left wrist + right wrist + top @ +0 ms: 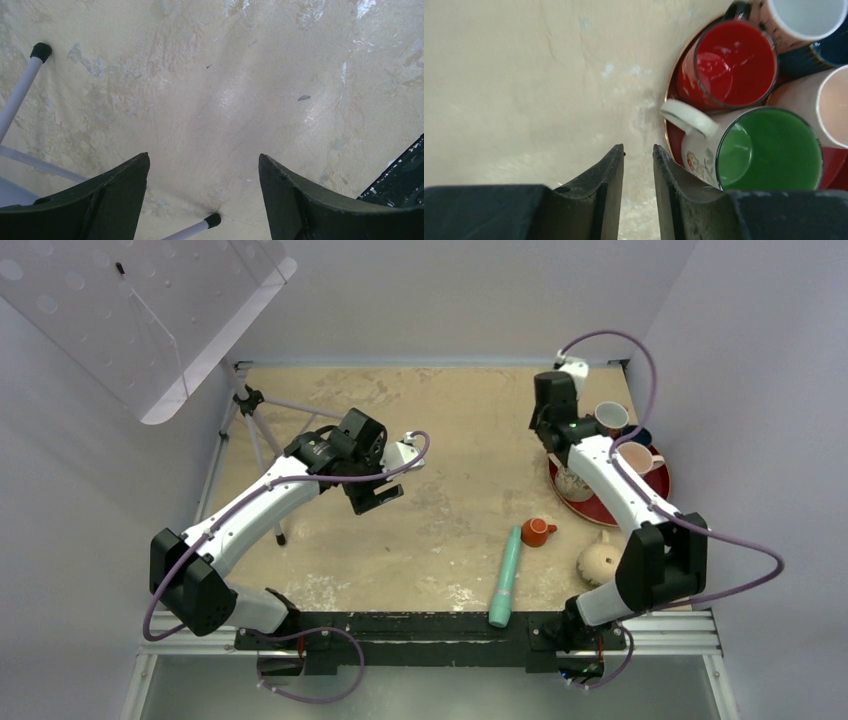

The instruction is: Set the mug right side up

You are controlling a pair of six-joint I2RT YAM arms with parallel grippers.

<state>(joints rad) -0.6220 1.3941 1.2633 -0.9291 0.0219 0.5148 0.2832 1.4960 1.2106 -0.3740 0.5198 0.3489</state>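
Top view, step: the reach is under way, and the right arm is near the mug (598, 562).
Top view, mug's place: in the red tray at the right, at its left rim beside the right gripper. A small orange cup (537, 531) and a teal tube (505, 575) lie nearby.
Top view, mug's look: white with a floral pattern, showing its side, so I take it as tipped over. A small nub on its far side may be the handle.
Top view, next move: I'd say the right arm has to stay at the red tray (588, 512), spread its fingers, and take the mug by wall or handle to roll it upright.
Left wrist view: the left gripper (204, 160) is spread wide over bare table, with tripod legs (20, 90) alongside and no mug.
Right wrist view: the right gripper (638, 148) has its fingers drawn nearly together with nothing between them. It hangs beside the tray's rim, by the green-lined white mug (769, 150) and a red cup (734, 62).
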